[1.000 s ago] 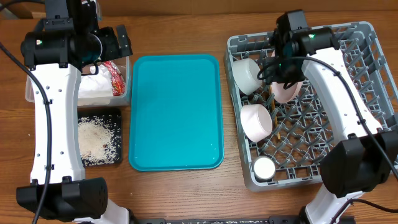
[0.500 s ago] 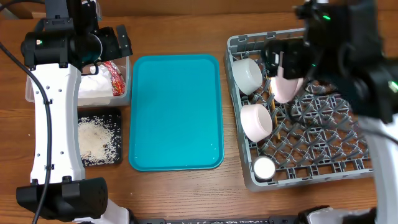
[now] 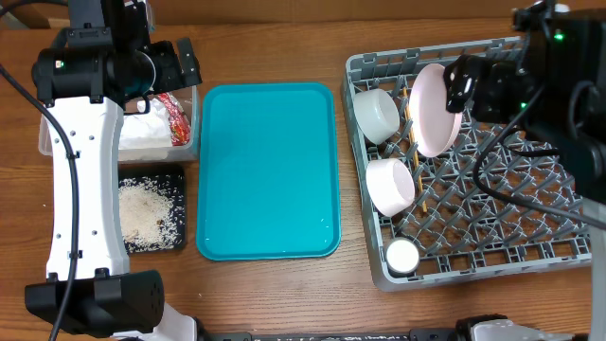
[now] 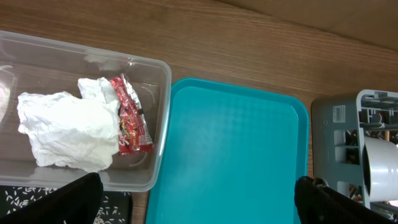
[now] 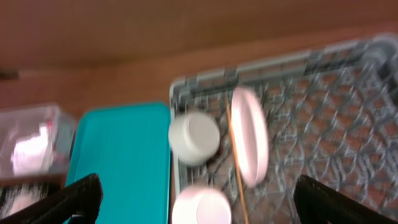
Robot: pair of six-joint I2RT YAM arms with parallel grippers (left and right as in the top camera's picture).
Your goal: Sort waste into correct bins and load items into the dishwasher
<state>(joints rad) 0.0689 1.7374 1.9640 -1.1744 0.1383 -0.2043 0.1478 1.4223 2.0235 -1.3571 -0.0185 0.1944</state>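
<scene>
The grey dish rack [image 3: 492,270] at the right holds the pinkish plate [image 3: 434,111] standing on edge, two white bowls [image 3: 376,114] [image 3: 390,185], a small white cup [image 3: 402,256] and thin wooden chopsticks [image 5: 237,165]. My right gripper [image 3: 463,81] is raised above the rack beside the plate, open and empty. In the blurred right wrist view its fingers [image 5: 199,208] are spread wide above the plate [image 5: 249,138]. My left gripper [image 3: 175,64] is open and empty above the clear tub [image 3: 45,142], which holds the napkin [image 4: 67,128] and the red wrapper [image 4: 129,116].
The black tray [image 3: 176,239] with rice grains [image 3: 144,210] lies in front of the clear tub. The teal serving tray [image 3: 268,170] lies between the bins and the rack and shows nothing on it. The left arm covers part of both bins.
My right arm has lifted up and back to the right, away from the plate, which now stands mostly uncovered in the rack. The left arm has not moved.
</scene>
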